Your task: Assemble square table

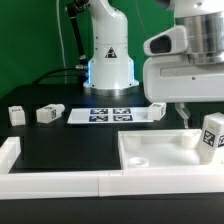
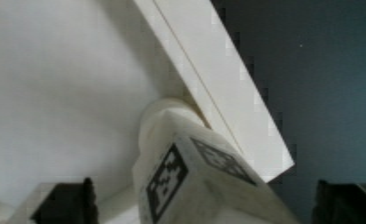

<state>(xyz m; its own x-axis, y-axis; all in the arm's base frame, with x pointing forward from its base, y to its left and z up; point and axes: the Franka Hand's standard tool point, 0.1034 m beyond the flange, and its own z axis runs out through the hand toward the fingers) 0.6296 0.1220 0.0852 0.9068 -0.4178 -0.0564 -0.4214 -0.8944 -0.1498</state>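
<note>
- Right now the gripper hangs over a leg that stands between its fingers. The fingers are spread wide, with a gap on each side of the leg, so nothing is pinched.
- The leg appears to stand tilted against the rim, its long axis pointing up toward the wrist. A plain closing of the fingers would take it across its sides.
- It sits on the tabletop, just inside the raised rim, at the end toward the exterior view's right. Whether it is fully seated there I cannot tell.
- One finger hangs over the white top and the other outside the rim, over the black table. The rim lies close to the leg, so room on that side looks tight.
- The tabletop lies flat, just beside the border bars on the near side, which should brace it against a twist.
- Three loose legs lie farther off: two toward the exterior view's left, one just beside the marker board. All are well apart from the gripper.
</note>
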